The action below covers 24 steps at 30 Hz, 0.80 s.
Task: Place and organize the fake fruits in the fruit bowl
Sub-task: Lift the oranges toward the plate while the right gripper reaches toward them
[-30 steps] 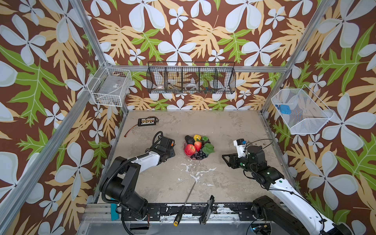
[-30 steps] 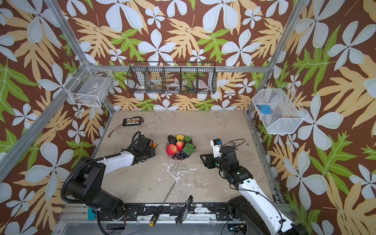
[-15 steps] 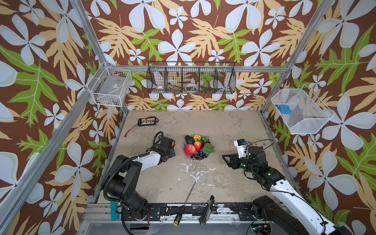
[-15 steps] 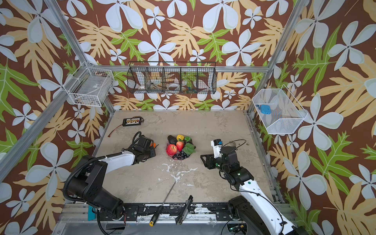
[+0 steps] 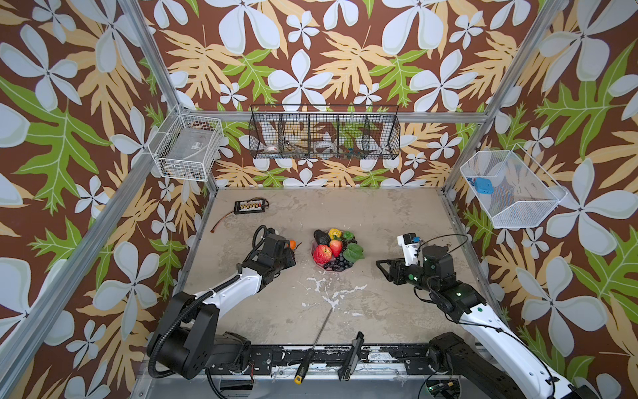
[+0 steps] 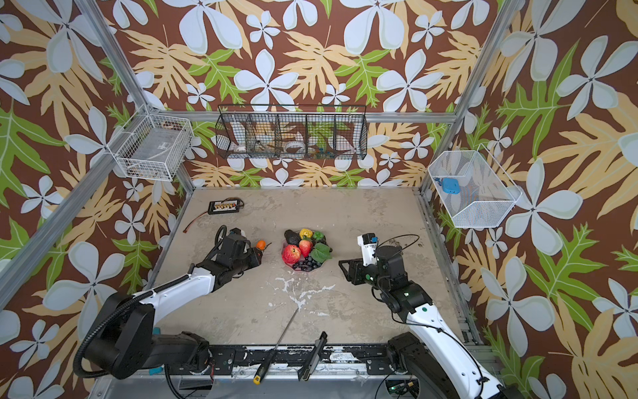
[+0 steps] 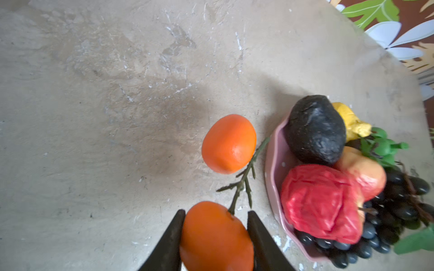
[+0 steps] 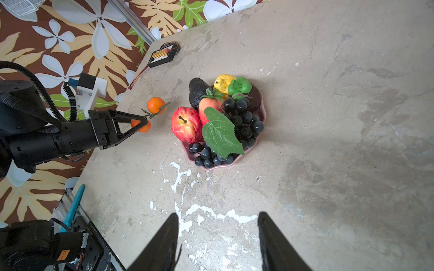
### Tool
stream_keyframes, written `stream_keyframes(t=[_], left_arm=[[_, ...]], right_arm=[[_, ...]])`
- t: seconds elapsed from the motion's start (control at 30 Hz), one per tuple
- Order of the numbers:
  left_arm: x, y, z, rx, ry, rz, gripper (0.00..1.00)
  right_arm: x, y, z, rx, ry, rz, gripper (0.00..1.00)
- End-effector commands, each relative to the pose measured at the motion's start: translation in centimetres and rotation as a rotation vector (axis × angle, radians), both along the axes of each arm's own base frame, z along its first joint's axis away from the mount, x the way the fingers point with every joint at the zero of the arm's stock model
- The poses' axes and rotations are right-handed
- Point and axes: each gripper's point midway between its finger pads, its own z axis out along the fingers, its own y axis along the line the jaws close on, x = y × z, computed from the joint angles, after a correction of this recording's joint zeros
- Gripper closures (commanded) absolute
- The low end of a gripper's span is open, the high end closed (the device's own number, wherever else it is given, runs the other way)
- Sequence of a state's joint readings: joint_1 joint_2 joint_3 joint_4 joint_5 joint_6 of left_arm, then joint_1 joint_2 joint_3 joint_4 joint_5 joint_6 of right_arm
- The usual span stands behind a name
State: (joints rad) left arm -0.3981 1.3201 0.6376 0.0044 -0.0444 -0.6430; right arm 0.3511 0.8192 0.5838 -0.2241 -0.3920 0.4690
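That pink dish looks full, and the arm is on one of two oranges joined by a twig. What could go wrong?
1. The left gripper pinches only the nearer small orange plastic fruit; the second orange, joined by a thin green twig, might swing or snag the pink scalloped fruit bowl.
2. The bowl is heaped with the red apple, black avocado and dark grape bunch, so added oranges may roll off.

The worktop [image 7: 105,105] looks matt, rough and scuffed. The orange [image 7: 216,239] inside the left pincer [image 7: 216,212] is smooth and faintly shiny; beyond it the avocado [image 7: 314,129] is matt and pebbled, the grapes [image 7: 404,211] glossy, the apple [image 7: 321,201] wrinkled.
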Motion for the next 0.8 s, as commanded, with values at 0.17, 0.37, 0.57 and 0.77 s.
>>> stream_keyframes(t=[0.17,0.37,0.57,0.77], left_arm=[[-2.8,-5.4,5.8,-0.222,-0.119,-0.197,0.6],[-4.9,-9.7,10.0,-0.36,-0.201,-0.329,0.6],[-6.2,-13.1,12.0,-0.427,-0.236,-0.414,0.6],[-7.0,-15.2,12.6,-0.46,-0.245,-0.447,0.6]], right_arm=[[0.8,1.9,3.2,0.125,-0.028,0.052,0.46],[1.2,3.5,5.1,0.202,-0.036,0.088,0.47],[0.9,5.9,5.9,0.236,-0.031,0.105,0.49],[0.5,7.2,5.9,0.323,-0.006,0.058,0.53]])
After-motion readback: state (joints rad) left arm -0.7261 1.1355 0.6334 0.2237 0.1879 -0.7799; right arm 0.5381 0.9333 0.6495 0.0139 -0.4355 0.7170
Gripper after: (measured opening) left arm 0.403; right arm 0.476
